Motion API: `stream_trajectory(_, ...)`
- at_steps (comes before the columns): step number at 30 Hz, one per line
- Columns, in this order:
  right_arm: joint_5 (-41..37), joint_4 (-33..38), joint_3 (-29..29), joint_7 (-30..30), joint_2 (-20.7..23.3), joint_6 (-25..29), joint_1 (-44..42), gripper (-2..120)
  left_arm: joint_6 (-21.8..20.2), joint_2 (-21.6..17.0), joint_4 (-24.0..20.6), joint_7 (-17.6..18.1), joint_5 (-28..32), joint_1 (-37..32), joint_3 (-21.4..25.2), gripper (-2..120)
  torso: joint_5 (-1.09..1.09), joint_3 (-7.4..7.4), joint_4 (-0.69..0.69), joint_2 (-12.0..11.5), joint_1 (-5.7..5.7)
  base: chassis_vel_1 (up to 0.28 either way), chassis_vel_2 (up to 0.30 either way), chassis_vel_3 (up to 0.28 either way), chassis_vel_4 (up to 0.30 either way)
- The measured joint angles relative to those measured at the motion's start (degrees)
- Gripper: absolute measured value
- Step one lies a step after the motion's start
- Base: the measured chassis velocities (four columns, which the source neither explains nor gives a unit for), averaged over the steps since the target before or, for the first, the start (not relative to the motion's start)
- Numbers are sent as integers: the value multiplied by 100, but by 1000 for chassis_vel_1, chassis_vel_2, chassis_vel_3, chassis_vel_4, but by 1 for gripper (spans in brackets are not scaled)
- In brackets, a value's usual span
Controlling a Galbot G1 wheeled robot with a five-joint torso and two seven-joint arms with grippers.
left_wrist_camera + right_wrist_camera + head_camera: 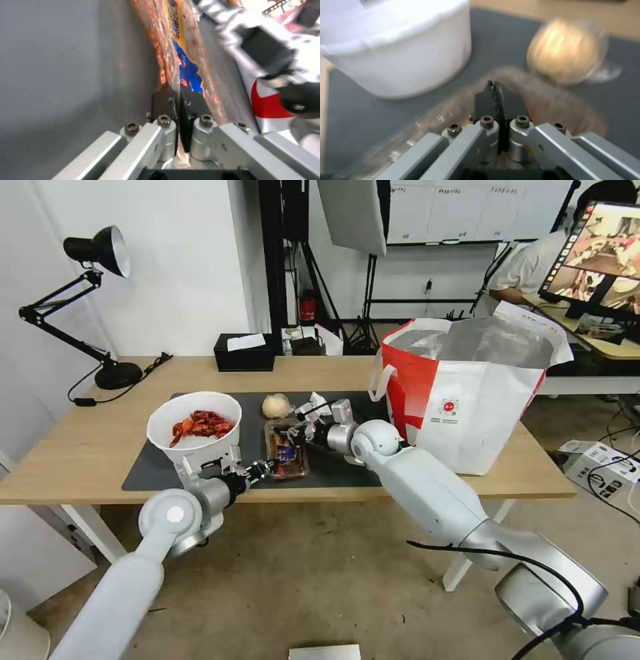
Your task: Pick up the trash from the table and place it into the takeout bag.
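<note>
Light-wood table with dark-grey mat; glossy clear plastic tray pinched by left end effector and right end effector at opposite edges.

Blurred in the right wrist view: round beige lump at upper right, and rim of clear hinged plastic food tray. White round bowl cut off by top and left edges. Large white-and-red takeout bag mostly hidden behind smeared right gripper.
</note>
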State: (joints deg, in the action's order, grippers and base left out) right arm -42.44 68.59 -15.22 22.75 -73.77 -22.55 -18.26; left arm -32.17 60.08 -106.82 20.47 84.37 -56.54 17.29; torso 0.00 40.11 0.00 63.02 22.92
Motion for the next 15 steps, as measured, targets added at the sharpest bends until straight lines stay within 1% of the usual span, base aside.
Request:
stream_trajectory(3, -410, 898, 236, -421, 377, 15, -194, 0, 26, -22, -32, -6, 12, 27, 26, 0, 0, 0, 0, 0, 0, 0, 0, 0, 0)
stream_trajectory(4, -410, 898, 236, -421, 377, 15, -194, 0, 26, -22, -32, -6, 12, 27, 26, 0, 0, 0, 0, 0, 0, 0, 0, 0, 0)
stream_trajectory(5, -538, 1186, 290, -591, 502, 21, -271, 0, 32, -24, -47, -7, 19, 35, 40, 0, 0, -1, -1, 0, 0, 0, 0, 0, 0)
stream_trajectory(6, -711, 1538, 356, -809, 650, 23, -373, 3, 40, -21, -73, -11, 36, 47, 60, 0, 0, 0, -1, 0, 0, 0, 0, 0, 0)
stream_trajectory(7, -851, 1836, 422, -1014, 786, 29, -477, 10, 52, -14, -100, -13, 49, 54, 82, 0, 0, -1, 1, 0, 0, 0, 0, 0, 0)
stream_trajectory(8, -851, 1836, 422, -1014, 786, 29, -477, 10, 52, -14, -100, -13, 49, 54, 82, 0, 0, -1, 1, 0, 0, 0, 0, 0, 0)
stream_trajectory(9, -1001, 2190, 517, -1238, 957, 34, -630, 14, 69, -7, -129, -13, 69, 63, 105, 0, 0, -1, 0, 0, 0, 0, 0, 0, 0)
stream_trajectory(11, -1135, 2813, 762, -1560, 1293, 107, -1013, 25, 107, -5, -213, -13, 122, 72, 160, 0, 0, -1, -1, 0, 0, 0, 0, 0, 0)
stream_trajectory(12, -1135, 2813, 762, -1560, 1293, 107, -1013, 25, 107, -5, -213, -13, 122, 72, 160, 0, 0, -1, -1, 0, 0, 0, 0, 0, 0)
stream_trajectory(14, -1147, 3229, 1019, -1748, 1559, 203, -1421, 33, 127, -12, -319, -11, 156, 45, 257, 0, 1, -1, -2, 0, 0, 0, 0, 0, 0)
stream_trajectory(15, -1145, 3427, 1190, -1820, 1675, 233, -1664, 38, 139, -21, -367, -7, 171, 35, 294, 0, 2, -1, 0, 0, 0, 0, 0, 0, 0)
